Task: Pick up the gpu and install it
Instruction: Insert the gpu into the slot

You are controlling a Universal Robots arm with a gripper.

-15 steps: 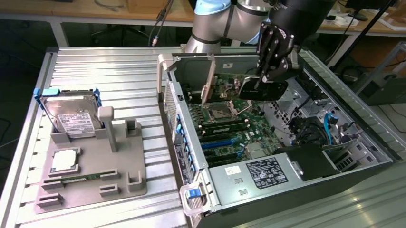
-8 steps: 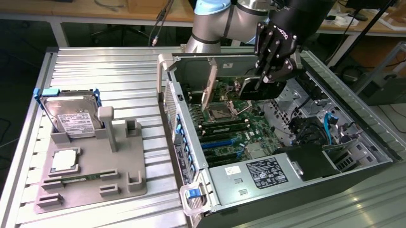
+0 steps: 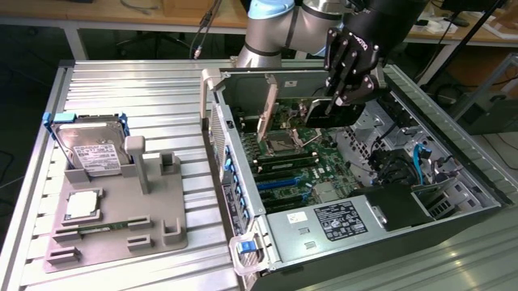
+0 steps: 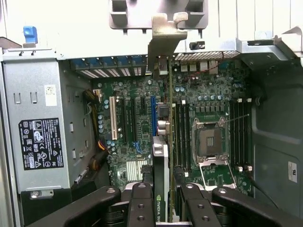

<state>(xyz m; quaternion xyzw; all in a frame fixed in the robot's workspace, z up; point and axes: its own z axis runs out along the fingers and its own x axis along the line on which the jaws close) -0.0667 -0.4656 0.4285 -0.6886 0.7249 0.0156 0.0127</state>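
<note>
One graphics card (image 3: pixel 333 113) hangs in the claw (image 3: pixel 350 97), inside the open computer case (image 3: pixel 212 121) and over the motherboard (image 3: pixel 299 173). As far as I can judge it is not yet seated. The fingers (image 4: pixel 141 204) are drawn narrow and pinch the card by its flat sides. From the wrist view the card runs edge-on away from the claw, with its silver end bracket (image 4: pixel 165 33) towards the rear wall of the case.

The pick-up looks finished and the work now stands in the installing step, with the card carried in over the board.

Seating it would call for the card's lower edge to lie straight along one of the long slots (image 4: pixel 153 113). I cannot tell which slot it stands above. The bracket would also need to meet the rear opening squarely, since a tilt could jam a corner.

A logo (image 4: pixel 160 204) on the card's edge by the claw reads like NVIDIA. The power supply (image 4: pixel 33 85) has a black label (image 4: pixel 40 144) with white print too small to read, and a white barcode sticker (image 4: pixel 50 94) beside it. On the worktop (image 3: pixel 130 85), at the exterior view's left and well apart from the case, a hard drive (image 3: pixel 93 148) carries a white label I cannot read.
</note>
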